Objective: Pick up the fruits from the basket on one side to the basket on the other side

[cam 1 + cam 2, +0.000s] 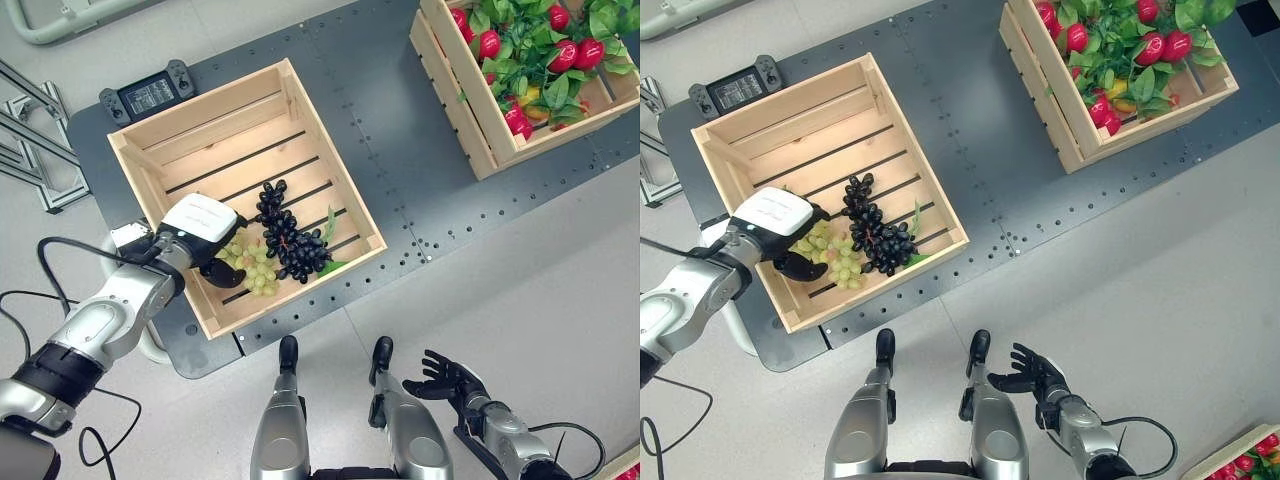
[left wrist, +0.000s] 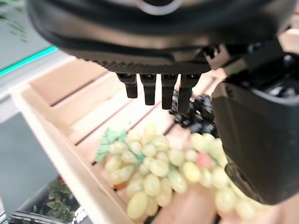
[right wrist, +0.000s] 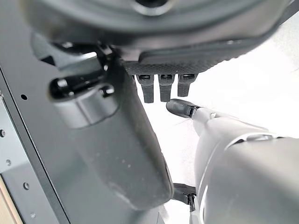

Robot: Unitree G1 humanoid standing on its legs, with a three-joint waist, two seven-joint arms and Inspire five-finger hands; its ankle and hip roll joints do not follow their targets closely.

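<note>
right hand [image 1: 450, 382] low, fingers spread, left hand [image 1: 205, 235] fingers straight over green grapes [image 1: 252, 264], black grapes [image 1: 290, 238] beside

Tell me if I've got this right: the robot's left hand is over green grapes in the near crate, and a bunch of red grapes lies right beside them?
Not quite. The left hand is over the green grapes in the near crate, but the bunch beside them is black grapes, not red. The left eye view shows this.
</note>
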